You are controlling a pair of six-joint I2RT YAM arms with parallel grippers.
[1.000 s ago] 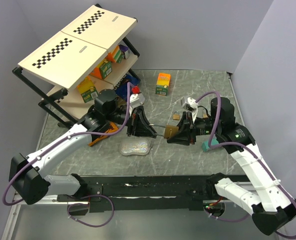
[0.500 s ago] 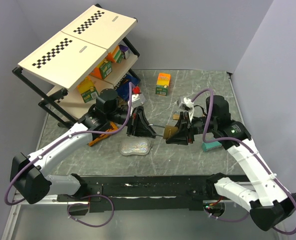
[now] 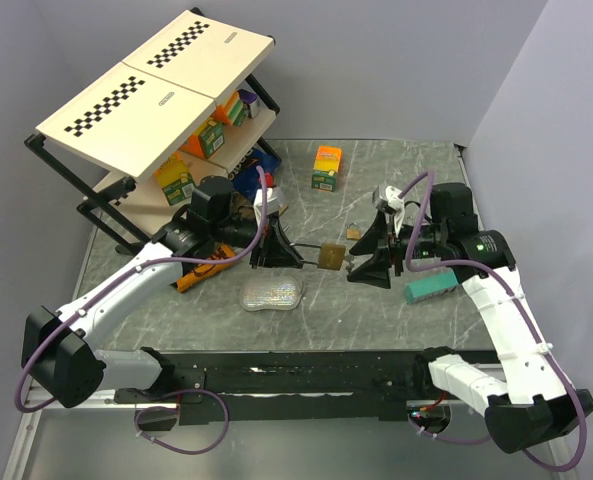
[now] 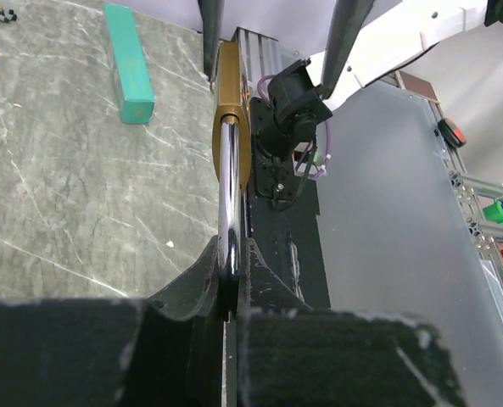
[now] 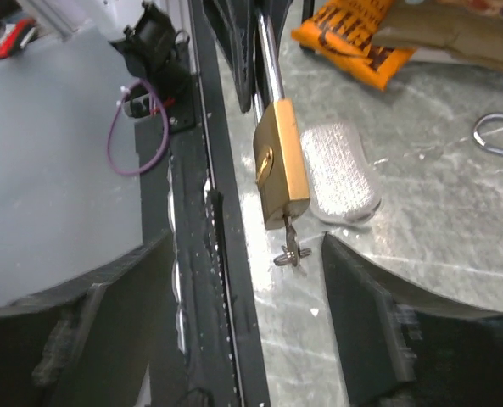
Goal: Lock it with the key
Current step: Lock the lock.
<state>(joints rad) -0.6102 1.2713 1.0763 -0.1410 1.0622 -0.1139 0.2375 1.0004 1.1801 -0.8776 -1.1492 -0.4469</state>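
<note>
One padlock (image 3: 330, 257) we see held level: left gripper (image 3: 288, 255) clamps its shackle (image 4: 227, 195), key (image 5: 290, 246) pointing at the wide-jawed right gripper (image 3: 358, 260).

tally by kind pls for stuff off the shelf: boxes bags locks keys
boxes: 2 (long teal box, orange-and-green carton)
bags: 2 (orange snack bag, clear bubbled pouch)
padlocks: 2 (brass padlock in left gripper, small brass one on the table)
keys: 1 (small metal key in it)
total: 7
</note>
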